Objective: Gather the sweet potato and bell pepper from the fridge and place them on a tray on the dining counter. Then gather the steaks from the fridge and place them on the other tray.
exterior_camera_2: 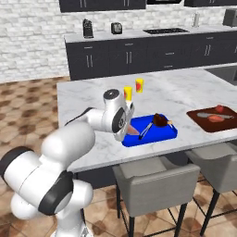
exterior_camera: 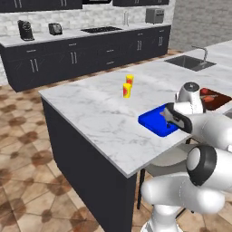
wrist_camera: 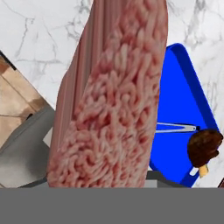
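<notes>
You are at the placing step. The gripper (exterior_camera_2: 131,130) hangs at the left end of the blue tray (exterior_camera_2: 151,141), which lies near the front edge of the counter (exterior_camera_2: 88,99). The fingers are closed part-way on a steak (wrist_camera: 113,100). The slab hides the fingertips from the hand camera, so I judge the hold from the pink end poking out below the hand in the right base view.

Carry the steak rightward until it is well inside the rim, since it now looks to be over or just beyond the tray's left wall, with a stool (exterior_camera_2: 155,178) below the counter's edge. Lower it before you open; the slab stands on edge, so it will likely tip flat when released. Let it fall toward the bare blue floor. Stay left of the utensil (exterior_camera_2: 146,130) and the dark brown piece (exterior_camera_2: 160,120) toward the right end of the tray, which may be the other steak. The brown tray (exterior_camera_2: 207,125) further right holds the pepper (exterior_camera_2: 219,109); leave it alone.

The steak is a thick, long slab, pale pink with a coarse mottled face and a smoother, darker streaked side. It looks limp and a little slippery, so expect some sag as you lower it.
</notes>
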